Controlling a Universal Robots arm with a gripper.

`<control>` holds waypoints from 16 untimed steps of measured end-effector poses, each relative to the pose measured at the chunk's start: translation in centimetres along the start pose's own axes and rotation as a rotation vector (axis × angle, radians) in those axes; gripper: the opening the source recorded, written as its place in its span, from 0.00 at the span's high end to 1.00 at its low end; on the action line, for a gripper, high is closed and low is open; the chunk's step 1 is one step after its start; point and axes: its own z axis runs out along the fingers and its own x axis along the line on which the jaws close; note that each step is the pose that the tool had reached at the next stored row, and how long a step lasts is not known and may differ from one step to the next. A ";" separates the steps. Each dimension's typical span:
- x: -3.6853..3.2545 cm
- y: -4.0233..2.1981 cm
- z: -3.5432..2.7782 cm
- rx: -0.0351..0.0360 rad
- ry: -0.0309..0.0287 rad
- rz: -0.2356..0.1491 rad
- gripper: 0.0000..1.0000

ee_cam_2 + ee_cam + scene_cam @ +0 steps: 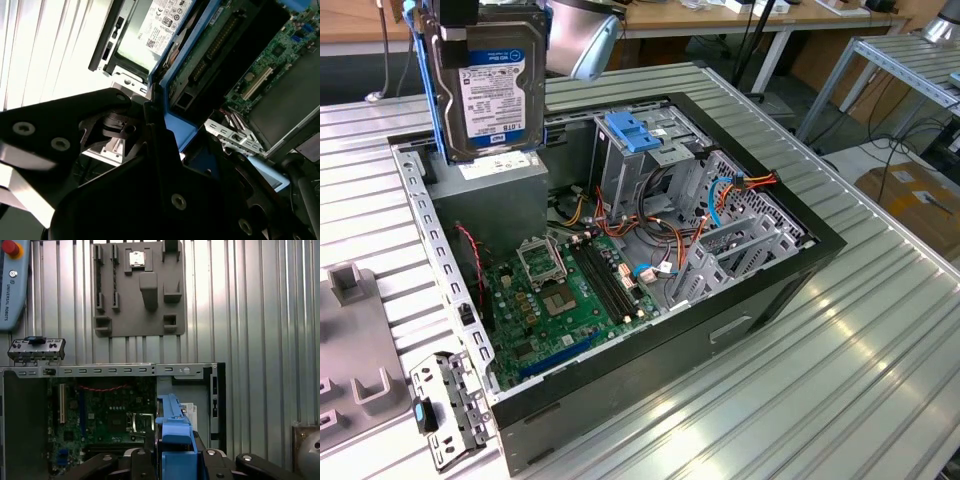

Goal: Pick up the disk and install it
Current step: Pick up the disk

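Observation:
The disk [490, 85] hangs upright above the back left corner of the open computer case [800, 260], its white label facing the exterior view, with blue rails along its edges. My gripper [457, 22] comes down from above and is shut on the disk's top edge. In the first wrist view the disk [172, 415] is edge-on, with blue plastic between my black fingers [220, 462], and the motherboard lies below it. The second wrist view has the blue rail of the disk [177, 125] running past my gripper body.
Inside the case are a motherboard [560, 300], a tall grey cage with a light blue handle [635, 130], cables, and a grey box [490, 200] under the disk. A perforated bracket with a blue clip [445, 410] and a grey fixture tray [350, 370] lie on the ribbed table.

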 end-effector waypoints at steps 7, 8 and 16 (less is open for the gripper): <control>1.30 -2.08 1.00 0.0004 0.0017 0.000 0.63; 1.32 -2.62 1.14 0.0006 0.0024 0.000 0.63; 2.02 -4.43 1.90 0.0007 0.0040 0.000 0.63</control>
